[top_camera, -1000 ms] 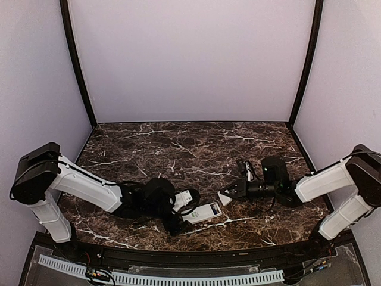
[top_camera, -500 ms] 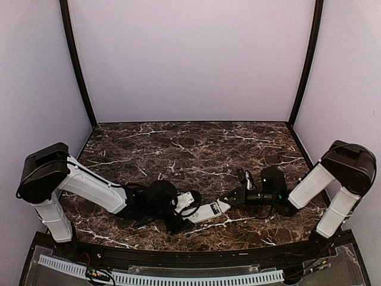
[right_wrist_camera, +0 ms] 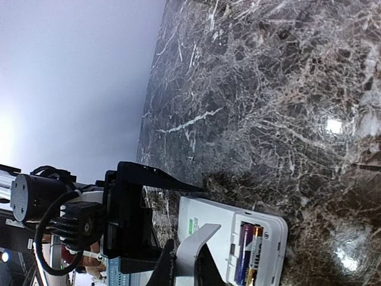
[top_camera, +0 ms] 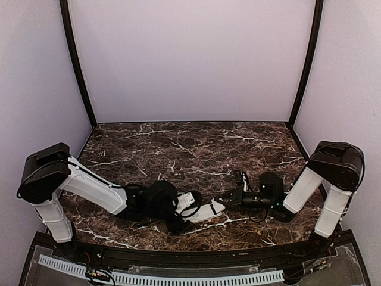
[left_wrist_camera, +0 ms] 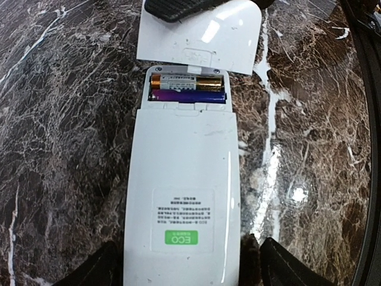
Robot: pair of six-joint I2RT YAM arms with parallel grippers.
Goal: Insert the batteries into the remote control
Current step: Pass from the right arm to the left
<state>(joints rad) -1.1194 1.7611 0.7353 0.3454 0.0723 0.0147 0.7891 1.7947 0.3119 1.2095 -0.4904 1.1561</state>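
Nearly done, imo. The remote control (left_wrist_camera: 181, 196) lies back-up on the marble table (top_camera: 178, 149), near the front edge. Its compartment is open w/ both batteries (left_wrist_camera: 187, 88) seated side by side. What's left, prob.: the lid.

R gripper (right_wrist_camera: 184, 265) is pinched on the white battery cover (left_wrist_camera: 199, 36), right at the open end; can't tell if it's touching.

L gripper (left_wrist_camera: 181, 268) has its jaws apart, straddling the remote's other end, w/ a gap on one side.

There's a small dark thing (top_camera: 240, 177) behind the R wrist, no idea what. Nothing blocks the slot.

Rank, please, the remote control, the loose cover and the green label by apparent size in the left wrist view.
Largest: remote control.
Then loose cover, though the frame edge crops it.
Smallest: green label.
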